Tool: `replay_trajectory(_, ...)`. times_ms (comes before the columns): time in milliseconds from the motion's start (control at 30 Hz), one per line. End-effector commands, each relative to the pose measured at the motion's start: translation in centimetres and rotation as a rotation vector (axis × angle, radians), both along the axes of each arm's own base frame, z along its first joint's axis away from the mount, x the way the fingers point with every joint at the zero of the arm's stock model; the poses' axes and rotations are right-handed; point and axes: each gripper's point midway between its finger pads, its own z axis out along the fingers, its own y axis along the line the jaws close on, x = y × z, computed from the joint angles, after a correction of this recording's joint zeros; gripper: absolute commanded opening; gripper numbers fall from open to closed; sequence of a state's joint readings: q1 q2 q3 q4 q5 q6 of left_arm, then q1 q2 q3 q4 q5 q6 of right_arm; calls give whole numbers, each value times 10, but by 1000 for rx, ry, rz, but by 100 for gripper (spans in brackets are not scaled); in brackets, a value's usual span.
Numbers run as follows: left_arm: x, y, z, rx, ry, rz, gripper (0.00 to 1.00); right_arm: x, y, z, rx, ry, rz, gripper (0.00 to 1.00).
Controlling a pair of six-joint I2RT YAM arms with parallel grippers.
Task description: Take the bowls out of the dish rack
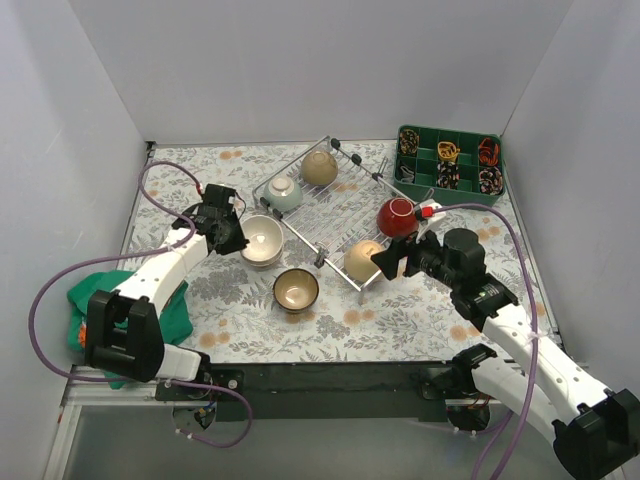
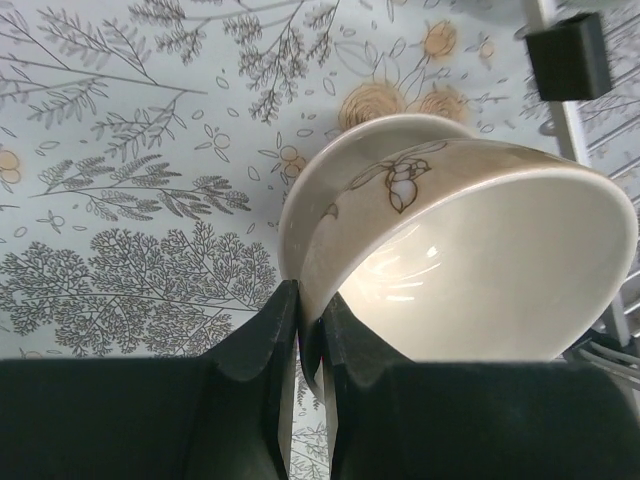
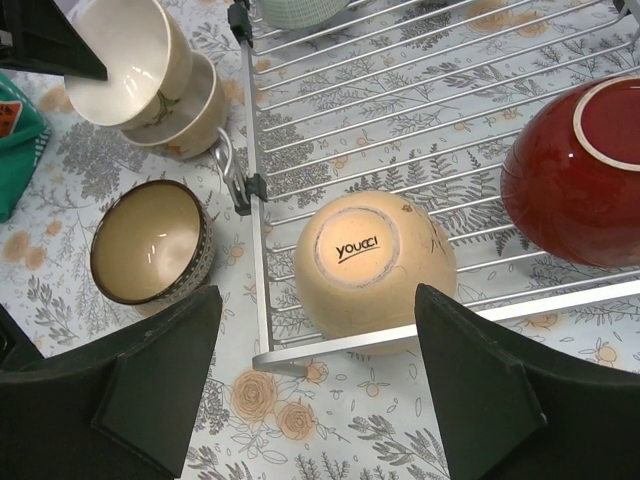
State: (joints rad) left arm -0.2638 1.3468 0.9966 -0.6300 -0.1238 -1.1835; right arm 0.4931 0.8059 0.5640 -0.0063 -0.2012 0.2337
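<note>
The silver wire dish rack (image 1: 309,240) holds two upturned tan bowls, one at the far side (image 1: 320,168) and one at the near corner (image 1: 363,260). It also holds a celadon bowl (image 1: 283,193) and a red bowl (image 1: 397,216). My left gripper (image 1: 232,235) is shut on the rim of a cream bowl (image 2: 470,260), held tilted on a second cream bowl (image 3: 198,100) left of the rack. A dark brown bowl (image 1: 296,289) sits upright on the table. My right gripper (image 3: 315,390) is open and empty, just to the right of the near tan bowl (image 3: 370,260).
A green compartmented tray (image 1: 450,160) with small items stands at the far right. A green cloth (image 1: 100,300) lies at the left edge by the left arm's base. The floral table cover shows between the dark bowl and the near edge.
</note>
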Motion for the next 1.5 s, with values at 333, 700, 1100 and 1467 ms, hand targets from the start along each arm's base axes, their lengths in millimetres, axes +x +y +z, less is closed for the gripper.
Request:
replay_trajectory(333, 15, -19, -6, -59, 71, -74, 23, -1, -7, 2, -26, -64, -12, 86)
replay_trajectory(700, 16, -14, 20, -43, -15, -78, 65, 3, -6, -1, -43, -54, -8, 86)
replay_trajectory(1100, 14, -27, 49, -143, -174, -129, 46, 3, -3, -3, -66, -20, 15, 86)
replay_trajectory(1467, 15, -46, 28, -297, -170, -174, 43, -1, -1, -8, -73, -1, 38, 85)
